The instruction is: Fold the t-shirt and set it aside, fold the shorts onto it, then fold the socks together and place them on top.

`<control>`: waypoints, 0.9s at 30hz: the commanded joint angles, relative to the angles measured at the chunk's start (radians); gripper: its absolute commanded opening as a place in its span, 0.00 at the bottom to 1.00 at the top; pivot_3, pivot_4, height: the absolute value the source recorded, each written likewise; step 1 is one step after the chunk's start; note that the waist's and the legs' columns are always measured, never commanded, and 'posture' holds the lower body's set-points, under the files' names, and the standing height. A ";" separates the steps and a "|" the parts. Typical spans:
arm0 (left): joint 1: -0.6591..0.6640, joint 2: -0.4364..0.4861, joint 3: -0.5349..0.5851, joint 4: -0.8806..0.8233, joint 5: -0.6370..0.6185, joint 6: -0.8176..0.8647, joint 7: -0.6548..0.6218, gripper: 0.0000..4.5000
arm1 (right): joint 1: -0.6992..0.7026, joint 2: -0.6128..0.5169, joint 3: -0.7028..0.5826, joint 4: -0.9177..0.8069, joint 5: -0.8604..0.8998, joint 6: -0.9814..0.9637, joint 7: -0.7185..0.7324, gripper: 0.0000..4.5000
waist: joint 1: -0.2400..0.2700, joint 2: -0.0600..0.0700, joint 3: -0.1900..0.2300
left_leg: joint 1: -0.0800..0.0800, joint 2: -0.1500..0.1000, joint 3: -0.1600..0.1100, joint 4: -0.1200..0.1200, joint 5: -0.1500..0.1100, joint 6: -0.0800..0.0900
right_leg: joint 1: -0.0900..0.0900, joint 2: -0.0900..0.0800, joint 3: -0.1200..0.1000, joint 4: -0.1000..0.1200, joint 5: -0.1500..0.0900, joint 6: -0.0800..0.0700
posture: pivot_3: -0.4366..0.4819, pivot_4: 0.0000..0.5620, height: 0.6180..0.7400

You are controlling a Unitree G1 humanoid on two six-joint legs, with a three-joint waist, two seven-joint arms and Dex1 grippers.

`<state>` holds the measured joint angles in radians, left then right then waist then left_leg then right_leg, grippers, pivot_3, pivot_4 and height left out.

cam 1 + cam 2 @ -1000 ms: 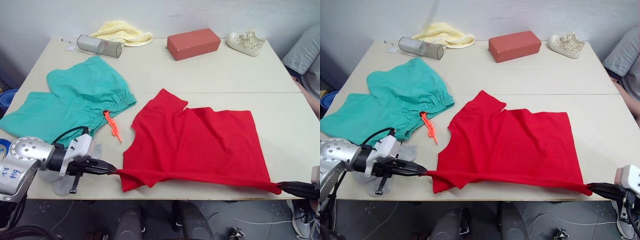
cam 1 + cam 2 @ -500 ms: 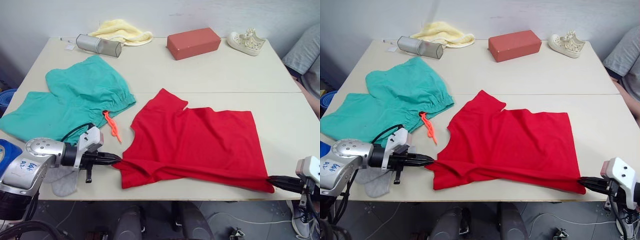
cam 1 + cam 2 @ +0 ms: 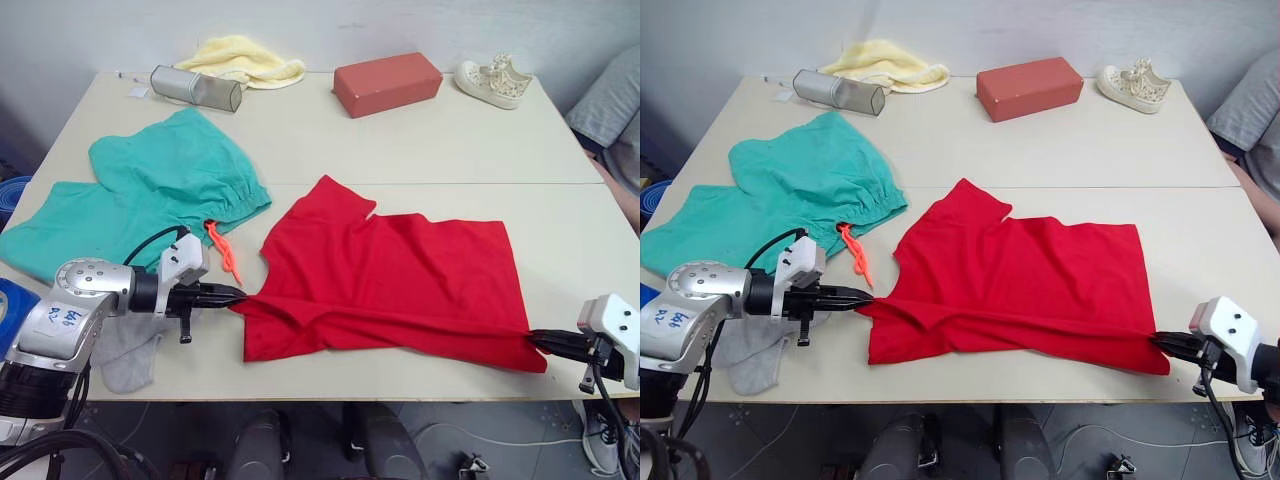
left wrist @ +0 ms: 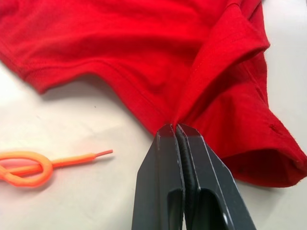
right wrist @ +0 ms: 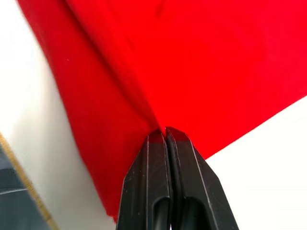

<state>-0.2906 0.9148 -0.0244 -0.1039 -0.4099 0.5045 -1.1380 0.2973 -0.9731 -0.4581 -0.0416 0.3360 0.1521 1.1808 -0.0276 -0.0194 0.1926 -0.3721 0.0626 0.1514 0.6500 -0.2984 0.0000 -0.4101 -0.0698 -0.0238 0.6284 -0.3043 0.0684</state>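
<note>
The t-shirt (image 3: 395,285) lies flat at the near centre of the table (image 3: 430,140), long axis running 9 to 3 o'clock, neck opening toward 9 o'clock, hem toward 3 o'clock. Since one second ago its near edge has been carried from the table's front lip inward toward 12 o'clock, forming a raised fold line. This indicates the first lengthwise fold is under way, not finished.

The left gripper (image 3: 236,294) is clamped on the fabric at the shoulder end; the right gripper (image 3: 1162,342) is clamped on the hem corner.

The shorts (image 3: 140,200) lie at 10 o'clock of the t-shirt, the socks (image 3: 125,350) at 8 o'clock; both unfolded.
</note>
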 commanded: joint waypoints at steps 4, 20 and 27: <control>-0.029 -0.018 -0.001 -0.013 0.000 0.078 0.036 0.04 | -0.034 0.023 0.024 0.005 0.001 0.027 -0.053 0.00 | 0.000 0.000 0.000 | 0.000 0.000 0.000 0.001 0.000 0.000 | 0.000 0.001 0.000 0.000 0.000 0.001 | 0.48 0.27 1.00; 0.065 -0.148 0.100 -0.173 -0.106 -0.212 -0.083 0.48 | 0.040 0.150 -0.152 -0.249 0.271 0.031 -0.008 0.53 | 0.001 -0.001 -0.001 | 0.001 0.000 0.002 0.001 0.001 0.001 | 0.002 0.001 0.003 0.001 0.003 0.004 | 0.48 0.27 1.00; 0.076 -0.215 -0.106 -0.183 -0.015 -0.333 -0.163 0.06 | 0.036 0.168 0.071 -0.188 0.096 -0.192 0.089 0.08 | -0.001 -0.003 -0.002 | 0.002 -0.001 0.003 0.002 0.000 0.006 | 0.002 0.002 0.004 0.000 0.004 0.005 | 0.48 0.27 1.00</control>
<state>-0.2086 0.7057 -0.0962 -0.2721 -0.4511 0.2098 -1.2759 0.3519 -0.8131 -0.4100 -0.2612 0.4767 0.0273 1.2631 -0.0283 -0.0223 0.1901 -0.3700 0.0621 0.1540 0.6522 -0.2982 0.0059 -0.4076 -0.0677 -0.0192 0.6282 -0.3001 0.0732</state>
